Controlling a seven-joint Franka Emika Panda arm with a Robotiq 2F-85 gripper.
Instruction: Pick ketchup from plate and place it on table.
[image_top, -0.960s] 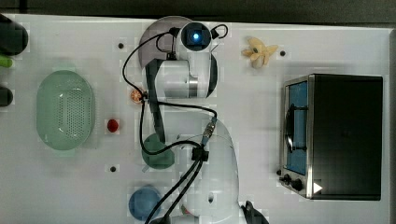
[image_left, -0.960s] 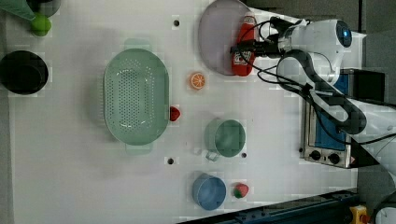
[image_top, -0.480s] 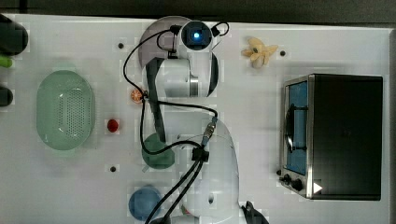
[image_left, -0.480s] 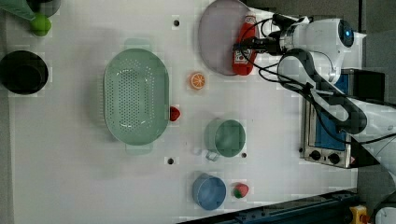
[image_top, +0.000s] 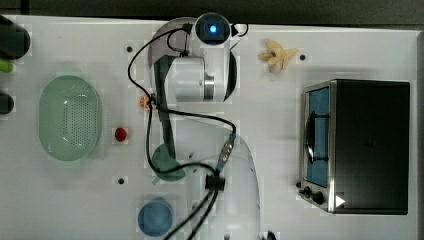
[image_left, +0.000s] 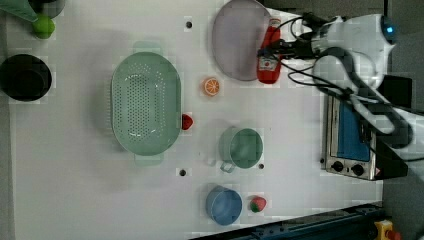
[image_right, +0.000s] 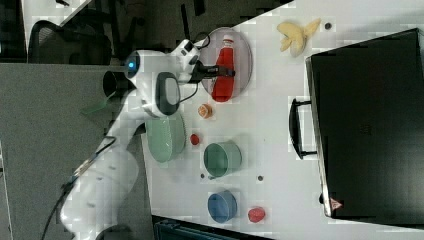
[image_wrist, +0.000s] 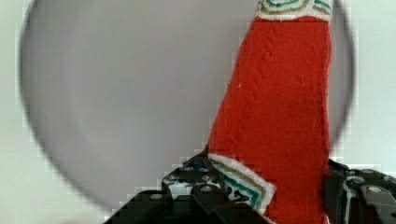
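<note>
The gripper (image_right: 223, 73) has its fingers squeezed around the middle of the red ketchup (image_right: 221, 75) over the plate (image_right: 241, 42), and the bottle looks soft and light, so hold its middle gently.

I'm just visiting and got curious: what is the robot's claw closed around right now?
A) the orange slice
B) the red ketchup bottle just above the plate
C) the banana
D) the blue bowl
B: in the right view the gripper sits across the ketchup bottle, which is just above the plate.
</note>
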